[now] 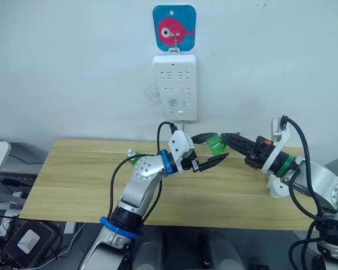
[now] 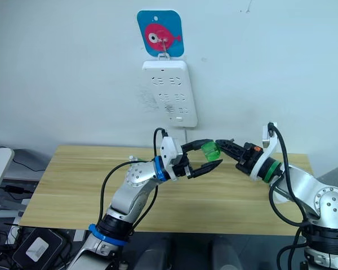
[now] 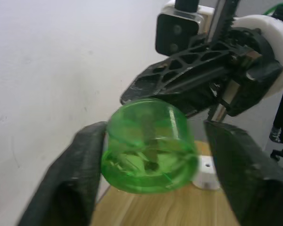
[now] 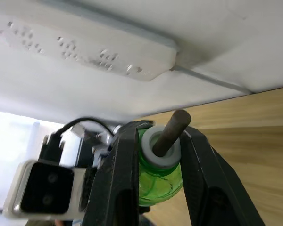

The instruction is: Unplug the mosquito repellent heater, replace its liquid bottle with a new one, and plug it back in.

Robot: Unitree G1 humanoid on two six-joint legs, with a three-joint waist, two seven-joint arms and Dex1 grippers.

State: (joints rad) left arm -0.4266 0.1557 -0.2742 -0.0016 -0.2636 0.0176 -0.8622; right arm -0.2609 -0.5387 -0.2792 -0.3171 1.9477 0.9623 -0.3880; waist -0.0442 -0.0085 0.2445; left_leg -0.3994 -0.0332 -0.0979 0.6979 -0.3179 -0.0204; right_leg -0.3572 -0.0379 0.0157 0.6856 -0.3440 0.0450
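Note:
The liquid bottle [image 1: 216, 144], small, translucent green, with a dark wick rod [image 4: 172, 129] sticking from its white neck, hangs in the air above the table. My right gripper [image 1: 225, 137] is shut on its neck end from the right. My left gripper [image 1: 217, 147] is open around the bottle's base; one finger [image 3: 85, 160] lies against it and the other finger [image 3: 236, 160] stands apart. A green bottle with a white top [image 1: 134, 158] stands on the table behind my left arm. A small white plastic piece [image 3: 206, 172] lies below; I cannot tell whether it is the heater.
The long white power strip [image 1: 174, 87] hangs on the wall from a blue fish hook [image 1: 174, 27], its sockets bare and its cord dropping behind the grippers. The wooden table [image 1: 73, 180] runs below both arms. Cables and boxes lie on the floor at the left.

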